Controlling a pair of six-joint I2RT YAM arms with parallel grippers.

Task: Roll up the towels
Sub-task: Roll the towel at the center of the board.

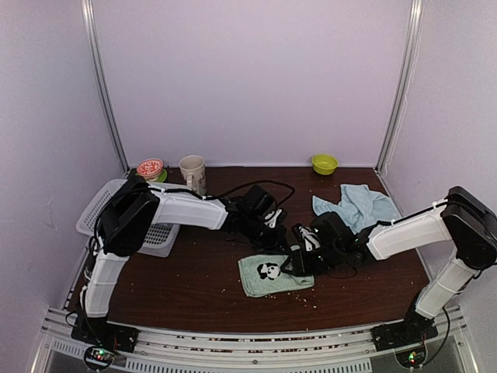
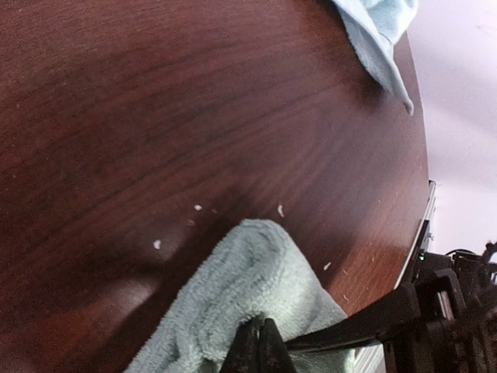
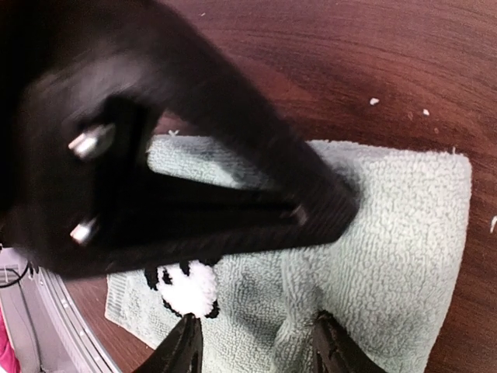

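Mint-green terry, looped and plush, makes up the panda towel (image 1: 273, 276). It lies mostly flat and not yet rolled near the front middle of the dark wood-grain table (image 1: 194, 272), with its black-and-white panda patch (image 3: 190, 284) facing up. The right gripper (image 3: 260, 348) hangs over it with jaws spread, one tip just beside the patch and a soft ridge of cloth between the tips, grasping nothing. The left gripper (image 2: 260, 351) is clenched tight at a raised hump of the towel's edge; we cannot tell whether any cloth is caught in it. The two tools sit very close, so we judge that either could knock the other if it swings. The limp cloth could also slip free and flop open mid-roll. The light blue towel (image 1: 359, 203) lies crumpled, well apart toward the far right.
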